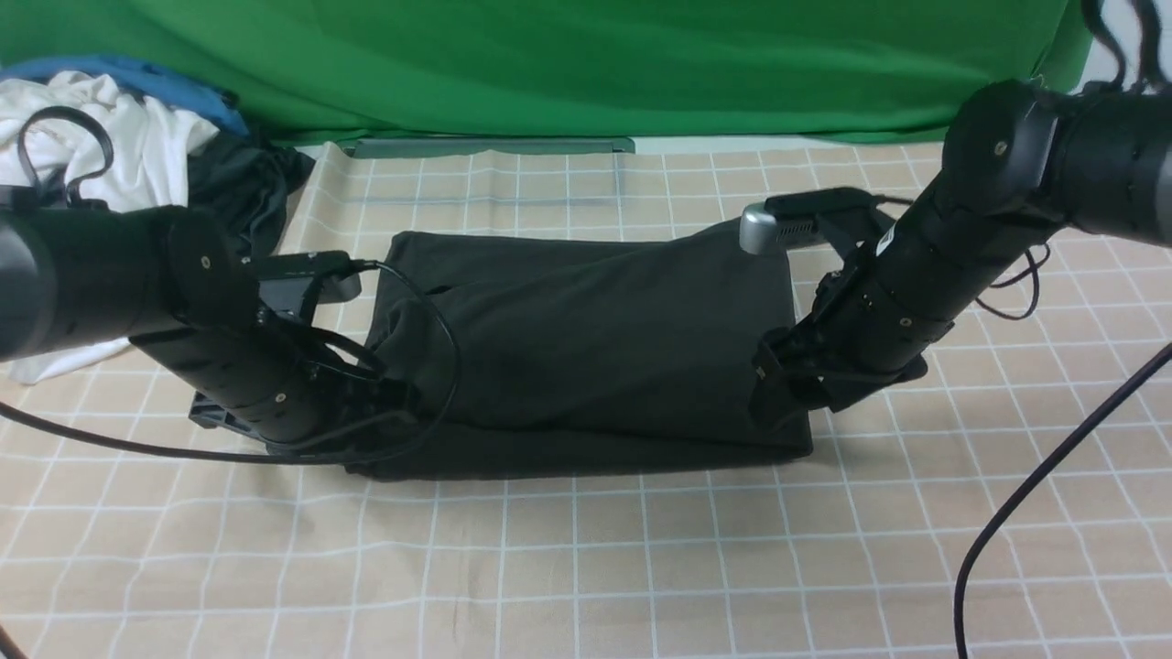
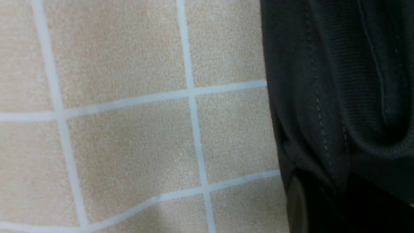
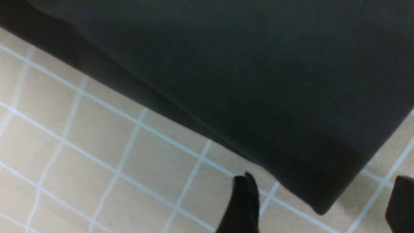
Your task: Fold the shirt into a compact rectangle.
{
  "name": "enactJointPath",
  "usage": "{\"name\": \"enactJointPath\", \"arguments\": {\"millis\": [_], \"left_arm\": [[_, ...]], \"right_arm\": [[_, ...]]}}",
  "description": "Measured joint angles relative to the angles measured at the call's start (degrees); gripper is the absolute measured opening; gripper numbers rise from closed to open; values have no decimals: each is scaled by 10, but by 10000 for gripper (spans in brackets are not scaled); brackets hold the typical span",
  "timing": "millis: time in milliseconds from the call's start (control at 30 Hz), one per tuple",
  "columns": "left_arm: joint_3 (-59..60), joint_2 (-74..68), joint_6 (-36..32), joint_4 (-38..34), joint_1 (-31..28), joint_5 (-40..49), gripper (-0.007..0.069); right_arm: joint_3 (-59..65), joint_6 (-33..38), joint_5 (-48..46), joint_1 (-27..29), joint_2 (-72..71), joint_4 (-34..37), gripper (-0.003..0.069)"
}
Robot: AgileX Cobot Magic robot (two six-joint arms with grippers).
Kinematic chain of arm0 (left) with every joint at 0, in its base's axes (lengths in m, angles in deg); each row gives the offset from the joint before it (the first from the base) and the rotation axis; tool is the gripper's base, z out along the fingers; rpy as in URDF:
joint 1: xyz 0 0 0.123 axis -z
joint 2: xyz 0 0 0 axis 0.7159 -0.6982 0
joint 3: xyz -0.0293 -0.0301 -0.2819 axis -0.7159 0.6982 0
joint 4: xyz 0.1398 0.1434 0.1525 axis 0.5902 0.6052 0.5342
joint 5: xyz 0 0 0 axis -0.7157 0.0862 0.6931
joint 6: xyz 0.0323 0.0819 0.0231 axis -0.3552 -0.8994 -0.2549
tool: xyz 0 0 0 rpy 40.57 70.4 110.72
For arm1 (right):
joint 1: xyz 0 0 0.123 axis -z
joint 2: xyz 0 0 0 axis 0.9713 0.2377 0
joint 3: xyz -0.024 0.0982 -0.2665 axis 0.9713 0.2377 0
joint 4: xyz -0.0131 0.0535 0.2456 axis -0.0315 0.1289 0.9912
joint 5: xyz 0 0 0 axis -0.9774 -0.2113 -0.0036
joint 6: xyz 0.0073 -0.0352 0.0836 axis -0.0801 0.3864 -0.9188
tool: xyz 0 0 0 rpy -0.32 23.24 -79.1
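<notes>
Front view, shirt folded rectangular, matte black cotton

Black shirt, folded flat, mid-table

shirt: showing plain black all over, with darker shadows in its creases and faint tone-on-tone stitching along a hem
worktop: wearing a beige cloth crossed by a grid of thin white lines
backdrop: hanging in solid bright green
clothes pile: mixing white, blue and dark grey fabrics
arms: showing matte black, the right one carrying a silver-grey camera housing
cables: running black across the beige grid
</notes>
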Motion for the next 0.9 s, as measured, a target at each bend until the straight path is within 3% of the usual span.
{"name": "enactJointPath", "arguments": {"millis": [167,267,367,433,467,533,900], "left_arm": [[0,23,0,3,0,4,50],[0,24,0,2,0,4,50],[0,24,0,-5,0,4,50],[0,24,-3,-14,0,4,50],[0,24,-4,-22,0,8,50],[0,26,-4,-28,0,16,50],[26,126,0,-71,22,79,38]], "right_arm": [[0,-5,11,0,36,3,588],[0,-5,22,0,49,5,548],[0,7,28,0,54,5,440],[0,24,31,0,56,5,293],[0,38,30,0,56,5,138],[0,43,26,2,52,5,81],[17,11,-112,10,-84,-55,78]]}}
